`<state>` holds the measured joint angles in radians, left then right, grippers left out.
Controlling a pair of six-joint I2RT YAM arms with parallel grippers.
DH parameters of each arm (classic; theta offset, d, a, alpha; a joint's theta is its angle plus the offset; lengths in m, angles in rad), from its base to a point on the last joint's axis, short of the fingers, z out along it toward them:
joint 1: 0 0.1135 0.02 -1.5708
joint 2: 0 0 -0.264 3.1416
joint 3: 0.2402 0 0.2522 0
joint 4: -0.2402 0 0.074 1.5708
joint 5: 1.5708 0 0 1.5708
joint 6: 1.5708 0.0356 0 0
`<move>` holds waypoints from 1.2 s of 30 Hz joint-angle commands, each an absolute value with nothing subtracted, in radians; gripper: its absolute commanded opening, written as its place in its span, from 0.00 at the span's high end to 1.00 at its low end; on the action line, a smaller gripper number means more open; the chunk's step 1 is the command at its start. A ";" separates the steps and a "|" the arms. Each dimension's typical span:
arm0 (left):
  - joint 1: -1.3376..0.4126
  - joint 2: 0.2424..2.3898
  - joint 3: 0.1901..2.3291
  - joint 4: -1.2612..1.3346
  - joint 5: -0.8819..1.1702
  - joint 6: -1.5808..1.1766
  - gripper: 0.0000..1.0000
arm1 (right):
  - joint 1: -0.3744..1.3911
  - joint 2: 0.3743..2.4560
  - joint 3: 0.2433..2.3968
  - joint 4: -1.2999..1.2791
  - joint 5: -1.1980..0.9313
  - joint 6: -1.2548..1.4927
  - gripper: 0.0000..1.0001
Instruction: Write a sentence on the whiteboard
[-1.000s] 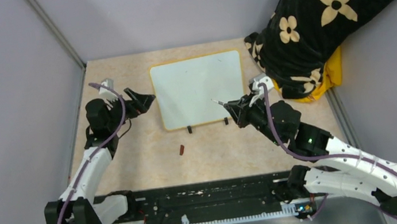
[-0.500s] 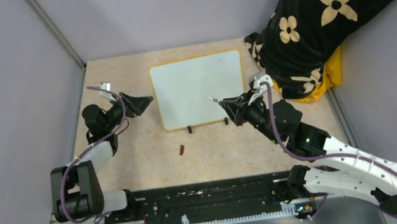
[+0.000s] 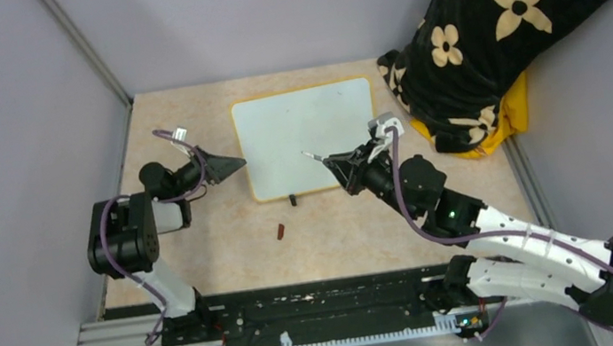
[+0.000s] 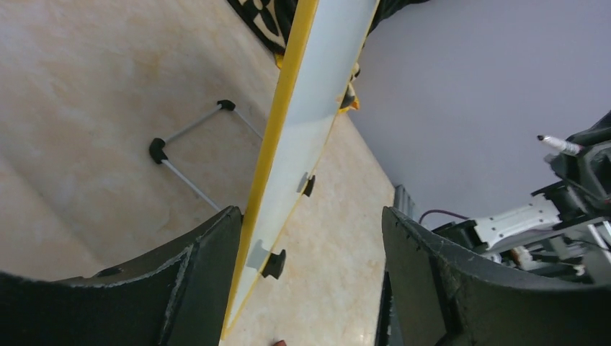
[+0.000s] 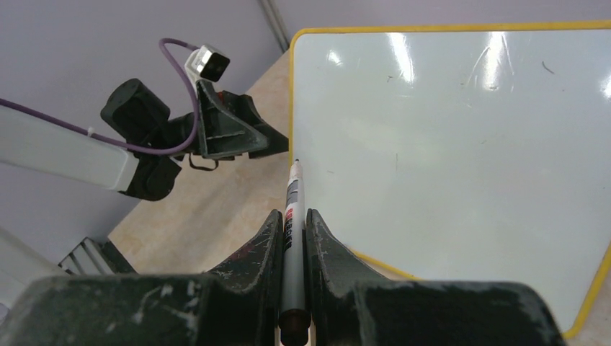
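Observation:
The whiteboard [image 3: 307,137] stands propped at the back middle, with a yellow frame and a blank face; no sentence shows on it, only faint smudges. My right gripper [image 3: 339,161] is shut on a grey marker [image 3: 316,156], whose tip hangs over the board's lower middle. In the right wrist view the marker [image 5: 293,209] points at the board's left edge [image 5: 461,130]. My left gripper [image 3: 226,164] is open at the board's left edge. In the left wrist view the board's edge [image 4: 310,94] runs between the fingers, close to the left one [image 4: 209,274].
A small reddish-brown cap [image 3: 281,230] lies on the table in front of the board. A black flowered blanket [image 3: 515,20] over something yellow [image 3: 514,114] fills the back right corner. Grey walls close both sides. A wire stand [image 4: 187,137] props the board from behind.
My left arm has folded back and low, its gripper edging right to the board's left edge. My right gripper has carried the marker left and farther over the board.

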<state>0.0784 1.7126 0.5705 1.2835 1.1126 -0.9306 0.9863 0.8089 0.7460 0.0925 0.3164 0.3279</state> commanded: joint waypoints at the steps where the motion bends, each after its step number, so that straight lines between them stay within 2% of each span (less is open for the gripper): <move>1: 0.081 1.782 0.588 1.562 1.200 -1.053 0.24 | 0.995 0.862 0.797 0.196 0.290 0.351 1.00; 11: 0.080 1.954 0.634 1.790 1.205 -1.151 0.37 | 0.994 0.949 0.832 0.235 0.265 0.357 1.00; 23: 0.059 1.979 0.606 1.791 1.196 -1.095 0.48 | 0.996 1.034 0.869 0.264 0.272 0.341 1.00; 28: 0.055 1.982 0.593 1.790 1.189 -1.079 0.51 | 1.006 1.095 0.895 0.303 0.359 0.307 1.00; 36: 0.055 1.985 0.580 1.791 1.180 -1.054 0.62 | 1.015 1.198 0.955 0.328 0.463 0.283 1.00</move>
